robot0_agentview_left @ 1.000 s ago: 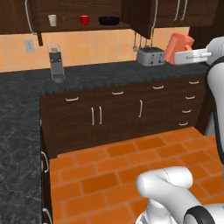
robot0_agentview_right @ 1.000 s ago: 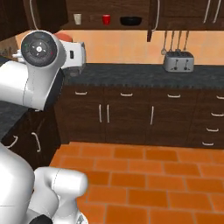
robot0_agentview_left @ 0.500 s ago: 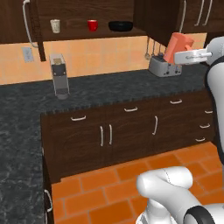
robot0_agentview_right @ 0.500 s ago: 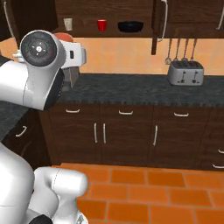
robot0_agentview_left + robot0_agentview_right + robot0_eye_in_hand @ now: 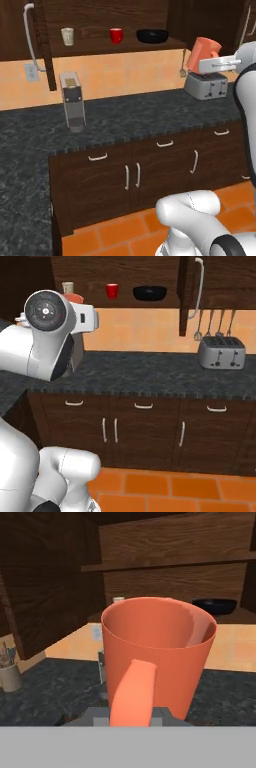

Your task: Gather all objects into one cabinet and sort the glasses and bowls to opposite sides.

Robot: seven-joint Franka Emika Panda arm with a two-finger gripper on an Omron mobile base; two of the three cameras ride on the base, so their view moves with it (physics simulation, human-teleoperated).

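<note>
Over the last second the whole scene has been shifted in both base views: the open cabinet [image 5: 100,20] with its shelf has been brought from small and high in the picture to larger and nearer the centre, which is read as the base having been driven toward it, not as any movement of the tableware. The salmon-orange cup [image 5: 202,51] is carried throughout in the gripper [image 5: 206,64], which is closed on the cup near its handle; in the hand view the cup [image 5: 157,649] is seen upright from just behind, its handle toward the camera. In the left base view the cup is held above the toaster [image 5: 209,85] and just at the right end of the shelf. On that shelf the cream tumbler [image 5: 67,36] stands at the left, the red mug [image 5: 116,35] near the middle and the black bowl [image 5: 152,35] at the right, each apart from the others. The door's pale bar handle [image 5: 200,286] is seen at the right in the right base view. It is judged that gathering is nearly done, one cup being left to place. Since the bowl is at the right, the cup would best be set at the left, beside the tumbler and mug, once the shelf is within reach.
</note>
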